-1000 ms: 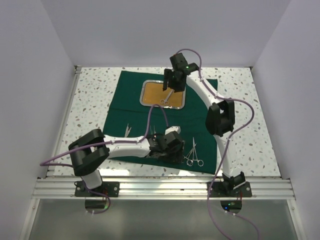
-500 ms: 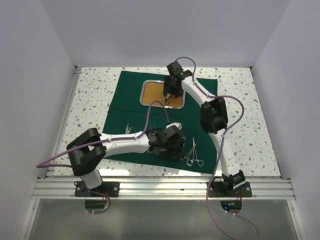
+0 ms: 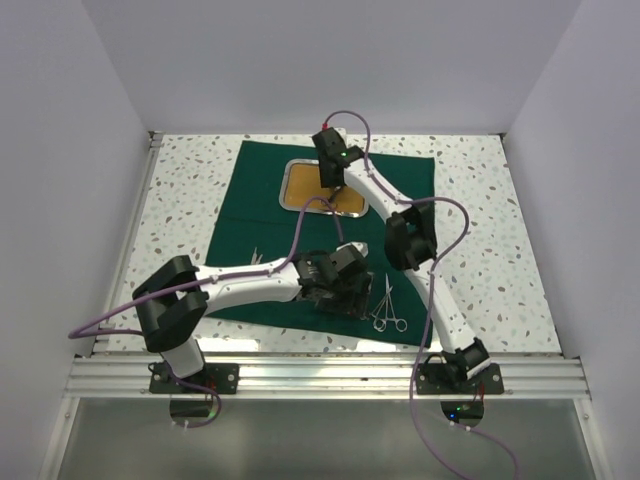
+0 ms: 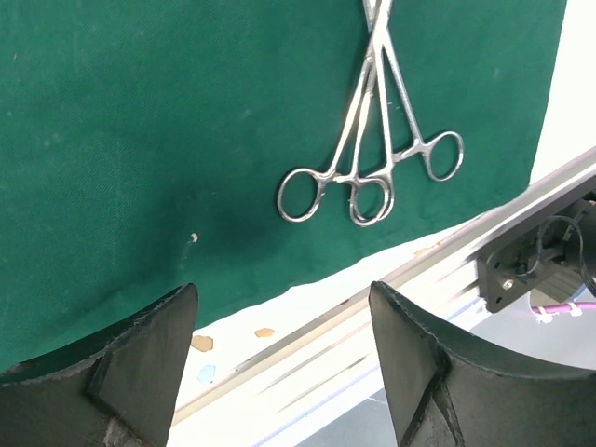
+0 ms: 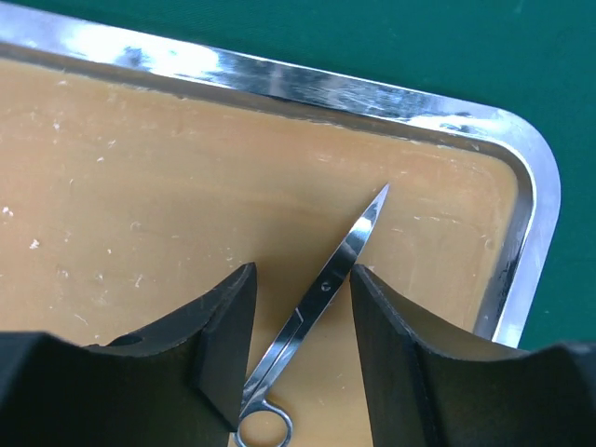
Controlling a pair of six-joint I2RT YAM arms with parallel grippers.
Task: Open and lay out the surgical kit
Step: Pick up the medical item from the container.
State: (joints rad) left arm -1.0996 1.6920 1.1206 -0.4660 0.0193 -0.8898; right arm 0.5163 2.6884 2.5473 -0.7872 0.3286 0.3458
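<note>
**Surgical kit (image 3: pixel 330 240): last scissors to lift out of the tray**

We see the green cloth wrap (image 3: pixel 250 200) spread flat on the speckled bench (image 3: pixel 180 200), with the steel tray (image 5: pixel 307 86) toward 12 o'clock on it. Ring-handled forceps (image 4: pixel 374 56) lie at 5 o'clock on the cloth, and what we take for tweezers (image 3: pixel 255 258) between 8 and 9 o'clock.

Inside the tray the scissors (image 5: pixel 326 284) lie with their tips toward 1 o'clock. The right claw (image 5: pixel 303 275) is open and straddles the blades, one finger on each side, gripping nothing yet. We judge the step in hand to be picking them up. To do it well we would centre the blades between the fingers, pinch near the pivot so they do not swing, and lift straight up, clear of the tray's rim.

The left claw (image 4: pixel 282 293) hangs open and empty over the cloth's near edge, with the forceps at 3 o'clock of it.

Plain white walls (image 3: pixel 300 60) enclose the bench, and an aluminium rail (image 3: pixel 320 375) runs along its near side.
</note>
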